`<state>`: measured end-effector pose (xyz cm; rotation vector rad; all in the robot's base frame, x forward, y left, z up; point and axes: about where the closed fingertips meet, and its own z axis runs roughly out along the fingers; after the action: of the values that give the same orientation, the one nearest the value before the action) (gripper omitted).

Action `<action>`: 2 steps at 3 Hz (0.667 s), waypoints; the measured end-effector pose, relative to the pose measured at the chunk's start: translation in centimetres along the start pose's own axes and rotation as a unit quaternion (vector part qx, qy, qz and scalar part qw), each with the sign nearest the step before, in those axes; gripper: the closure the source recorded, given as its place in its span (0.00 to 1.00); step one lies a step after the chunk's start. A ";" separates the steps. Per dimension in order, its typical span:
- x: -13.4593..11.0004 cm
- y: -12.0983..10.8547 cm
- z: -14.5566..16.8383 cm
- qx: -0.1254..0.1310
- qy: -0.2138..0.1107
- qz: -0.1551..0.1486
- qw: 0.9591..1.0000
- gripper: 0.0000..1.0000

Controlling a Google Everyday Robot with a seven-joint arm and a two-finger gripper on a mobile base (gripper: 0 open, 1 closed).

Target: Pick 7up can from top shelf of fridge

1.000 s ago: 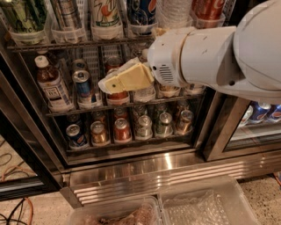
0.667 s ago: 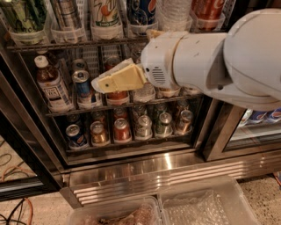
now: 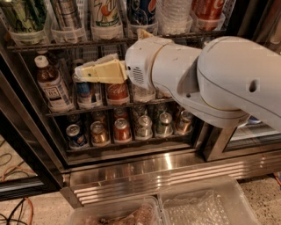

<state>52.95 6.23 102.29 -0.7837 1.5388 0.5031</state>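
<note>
The 7up can (image 3: 105, 15), white and pale green with a red-orange mark, stands in a clear holder on the top shelf (image 3: 88, 44) of the fridge (image 3: 131, 165). To its left are a silver striped can (image 3: 66, 13) and a dark green can (image 3: 19, 15). My gripper (image 3: 90, 71), with pale yellow fingers pointing left, hangs in front of the middle rack, just below the top shelf and under the 7up can. It holds nothing that I can see. My big white arm (image 3: 210, 79) covers the right part of the middle rack.
A blue can (image 3: 142, 9), a clear bottle (image 3: 173, 13) and a red can (image 3: 208, 9) stand right of the 7up can. A bottle (image 3: 50, 85) and cans fill the middle rack; several cans (image 3: 122, 129) sit on the lowest. Two clear bins (image 3: 206, 206) stand on the floor.
My gripper has moved left. The cans have not moved.
</note>
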 end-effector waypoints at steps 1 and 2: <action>-2.1 0.2 1.0 0.015 -0.034 -0.003 0.999 0.00; -2.6 0.7 2.7 0.022 -0.060 0.004 0.998 0.00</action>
<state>54.24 9.17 104.42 -0.7008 1.4376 0.5105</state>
